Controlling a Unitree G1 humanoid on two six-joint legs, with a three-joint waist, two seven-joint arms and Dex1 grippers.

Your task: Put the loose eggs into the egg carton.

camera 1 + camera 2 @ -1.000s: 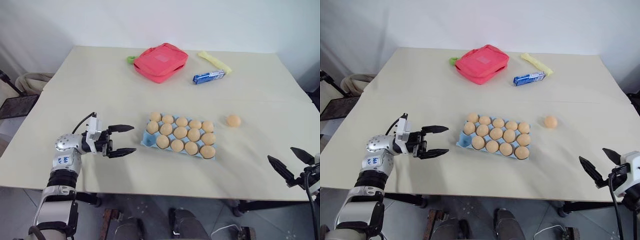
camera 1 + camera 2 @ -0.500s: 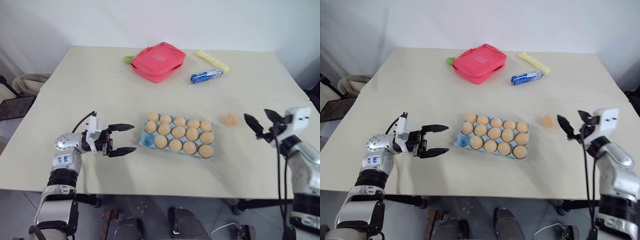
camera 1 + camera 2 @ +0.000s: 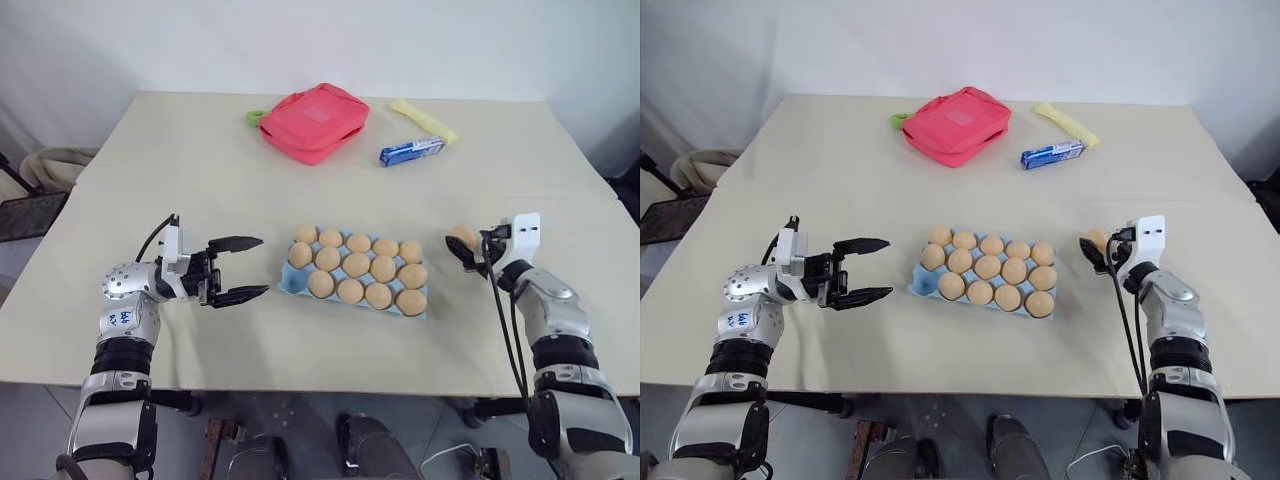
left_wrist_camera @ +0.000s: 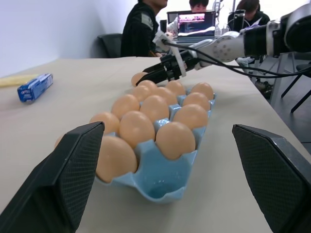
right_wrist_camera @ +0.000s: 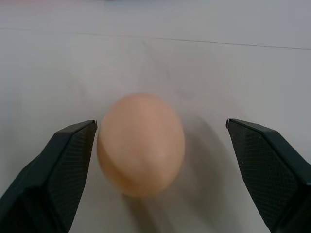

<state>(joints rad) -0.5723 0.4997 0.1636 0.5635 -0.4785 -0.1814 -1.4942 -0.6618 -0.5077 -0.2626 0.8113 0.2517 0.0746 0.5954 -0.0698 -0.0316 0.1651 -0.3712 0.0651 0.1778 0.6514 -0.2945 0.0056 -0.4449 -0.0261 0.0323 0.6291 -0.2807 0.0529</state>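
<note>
Tan loose egg point(image 5: 141, 143) between spread right gripper point(image 5: 160, 160) fingers, untouched.

A red pouch point(image 3: 315, 122), blue packet point(image 3: 412, 152) and yellow strip point(image 3: 424, 119) lie on the far table point(image 3: 180, 180).

Cream-topped table point(image 3: 200, 180). Far side: red zipped pouch point(image 3: 315, 122), a green tab point(image 3: 255, 117) just showing at its left edge; to its right a small blue wrapped packet point(image 3: 412, 152), then a yellow packet point(image 3: 425, 119) lying at a slant. Near middle: light blue egg carton point(image 3: 357, 273), cups filled with tan eggs, one corner cup open. One loose egg point(image 3: 462, 237) on the tabletop right of the carton, apart from it.
</note>
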